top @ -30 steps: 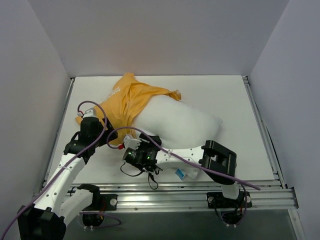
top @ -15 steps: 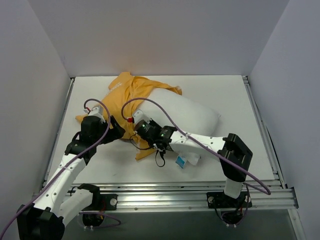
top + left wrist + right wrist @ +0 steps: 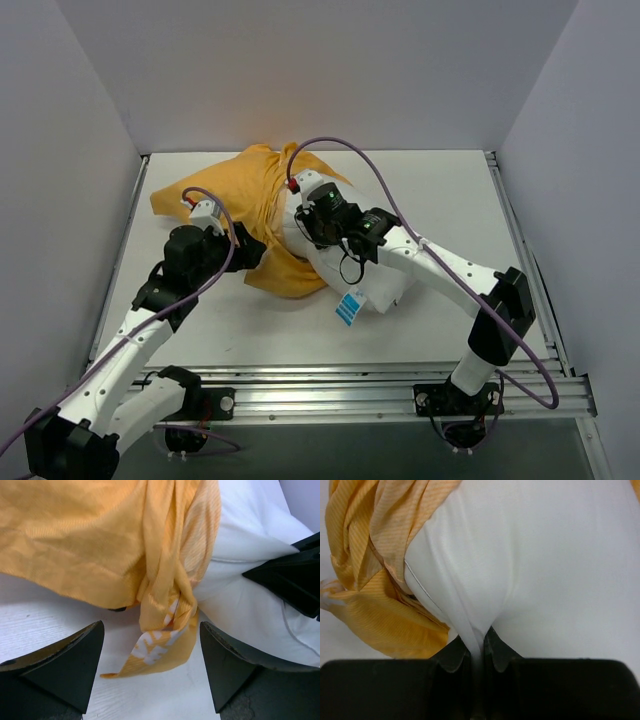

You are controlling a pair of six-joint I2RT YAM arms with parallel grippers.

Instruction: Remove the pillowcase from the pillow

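Fabric of the pillowcase (image 3: pixel 262 195) is bunched over the far-left end of the pillow (image 3: pixel 385 285), a twisted tail drooping onto the tabletop (image 3: pixel 430 185), while the bare white body runs off toward the near right. The right hand (image 3: pixel 479 640) is clenched on a fold of the pillow just beside the cloth's edge; the left hand (image 3: pixel 150 627) is spread wide, grasping nothing, with the tail straight ahead between its fingers. The left hand looks nearer the pillowcase and best placed to draw it leftward along that axis.
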